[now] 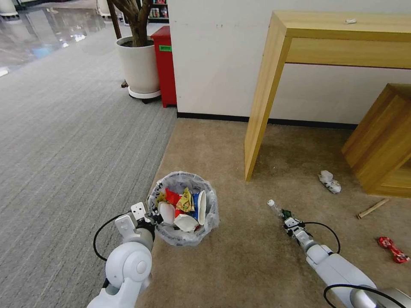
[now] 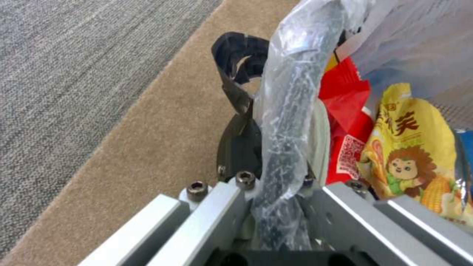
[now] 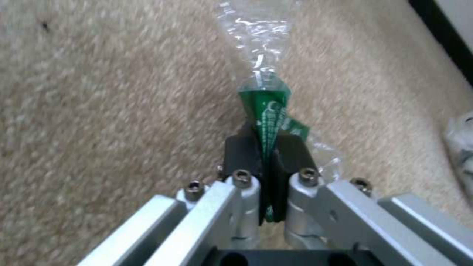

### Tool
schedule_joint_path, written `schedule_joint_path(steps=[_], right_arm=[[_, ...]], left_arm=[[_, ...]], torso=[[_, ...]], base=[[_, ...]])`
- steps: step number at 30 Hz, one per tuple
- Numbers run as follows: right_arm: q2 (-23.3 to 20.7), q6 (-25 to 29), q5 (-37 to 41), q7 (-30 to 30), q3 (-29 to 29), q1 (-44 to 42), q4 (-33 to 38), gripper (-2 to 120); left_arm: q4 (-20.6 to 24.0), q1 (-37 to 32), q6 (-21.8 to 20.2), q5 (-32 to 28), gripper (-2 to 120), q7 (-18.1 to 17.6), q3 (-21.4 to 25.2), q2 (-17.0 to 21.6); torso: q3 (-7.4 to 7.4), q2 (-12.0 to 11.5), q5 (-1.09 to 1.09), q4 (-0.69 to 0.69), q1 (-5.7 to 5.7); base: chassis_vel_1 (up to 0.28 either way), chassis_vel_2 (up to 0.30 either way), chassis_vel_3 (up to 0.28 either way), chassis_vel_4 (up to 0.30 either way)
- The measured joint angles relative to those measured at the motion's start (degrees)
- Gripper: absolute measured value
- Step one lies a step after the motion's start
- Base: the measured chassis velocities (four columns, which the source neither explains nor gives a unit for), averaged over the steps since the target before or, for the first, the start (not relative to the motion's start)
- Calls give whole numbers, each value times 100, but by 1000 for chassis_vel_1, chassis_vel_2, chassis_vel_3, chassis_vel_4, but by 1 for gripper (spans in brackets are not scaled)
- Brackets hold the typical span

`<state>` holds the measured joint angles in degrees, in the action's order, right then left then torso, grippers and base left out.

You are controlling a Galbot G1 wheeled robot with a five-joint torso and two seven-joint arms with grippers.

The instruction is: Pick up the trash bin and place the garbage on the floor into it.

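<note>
Gripping trash bin (image 1: pixel 185 239) rim, left claw (image 1: pixel 150 217), wrappers inside, right claw (image 1: pixel 289 223) pinching bottle (image 1: pixel 277 209)

Open floor (image 1: pixel 239 256) between trash bin (image 1: pixel 184 209) and bottle (image 1: pixel 276 208); table leg (image 1: pixel 261 111) blocks beyond.

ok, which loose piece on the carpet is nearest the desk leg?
The crumpled white tissue, right of the desk leg. The wooden stick and red wrapper lie farther out, toward the robot's right.
</note>
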<state>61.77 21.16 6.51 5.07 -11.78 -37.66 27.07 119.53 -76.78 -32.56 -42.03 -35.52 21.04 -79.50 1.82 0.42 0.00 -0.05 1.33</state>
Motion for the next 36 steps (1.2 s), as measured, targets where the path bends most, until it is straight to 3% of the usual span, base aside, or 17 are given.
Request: schedule_joint_path(steps=[12,16,17,24,28,32,36], right_arm=[[-655,467,356,27,-107,-155,1276,0],[-1170,333,921,122,-183,-309,2749,0],[-1170,333,921,122,-183,-309,2749,0],[-1837,-131,1765,392,-317,-393,5037,0],[-1989,-270,1979,445,-394,-346,5515,0],[-2218,-569,2390,629,-694,-129,6666,0],[-2216,-669,2608,739,-985,40,7179,0]], left_arm=[[-474,191,2,99,0,5,-85,91],[-723,375,0,120,0,10,-154,130],[-723,375,0,120,0,10,-154,130],[-901,590,-80,35,0,-57,-252,207],[-948,629,-91,12,0,-80,-262,239],[-1035,699,-108,-17,0,-98,-278,292],[-1074,743,-119,-49,0,-121,-284,314]], torso=[[0,0,1,0,0],[0,0,-1,1,0],[0,0,-1,1,0],[0,-1,-1,1,0],[0,0,-1,1,0],[-1,0,-3,2,0],[-1,0,-2,1,0]], base=[[0,0,0,0],[0,0,0,0],[0,0,0,0],[0,0,0,0],[0,0,0,0],[0,0,0,0],[0,0,0,0]])
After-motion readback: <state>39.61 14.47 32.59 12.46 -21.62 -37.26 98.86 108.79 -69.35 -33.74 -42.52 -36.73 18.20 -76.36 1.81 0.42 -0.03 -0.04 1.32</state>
